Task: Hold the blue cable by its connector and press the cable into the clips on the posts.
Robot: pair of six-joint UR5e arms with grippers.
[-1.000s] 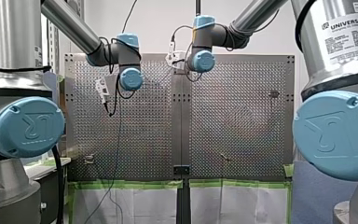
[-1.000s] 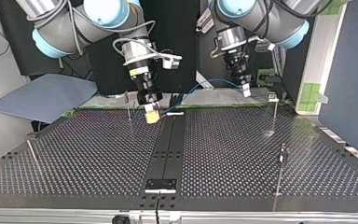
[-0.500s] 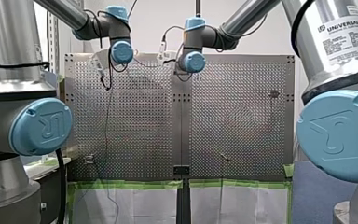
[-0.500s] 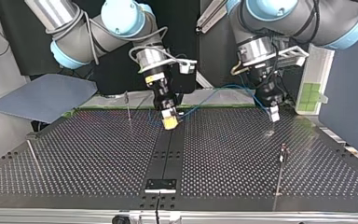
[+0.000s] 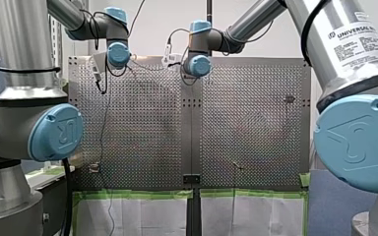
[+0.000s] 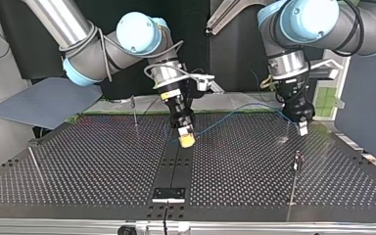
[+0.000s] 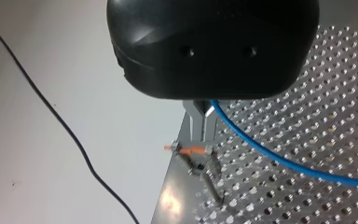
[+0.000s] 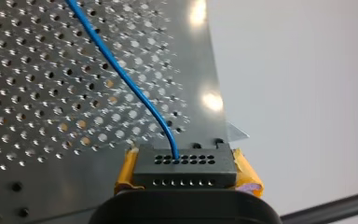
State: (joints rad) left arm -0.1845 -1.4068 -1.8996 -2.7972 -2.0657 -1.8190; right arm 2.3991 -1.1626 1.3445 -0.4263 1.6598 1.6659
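Note:
A thin blue cable (image 6: 235, 111) spans between my two grippers above the perforated table (image 6: 103, 166). My right gripper (image 6: 187, 139), with yellow pads, is shut on the cable's dark grey connector (image 8: 184, 165); the blue cable (image 8: 121, 74) leaves the connector's face. My left gripper (image 6: 302, 128) hangs at the top view's right. In the left wrist view its metal fingers (image 7: 201, 133) are shut on the blue cable (image 7: 279, 158). Just beyond their tips sits a small clip (image 7: 190, 150) with an orange lever, by the plate's edge.
Thin posts stand on the table: one (image 6: 134, 111) at the back left of the top view, one (image 6: 295, 169) at the right front, one (image 6: 35, 166) leaning at the left. A black strip (image 6: 174, 166) runs down the table's middle. A grey sheet (image 6: 44, 100) lies beyond the left edge.
In the top view both grippers came toward the camera with the cable. My left gripper also shifted right, my right gripper moved right to above the middle strip. The cable now hangs straighter.

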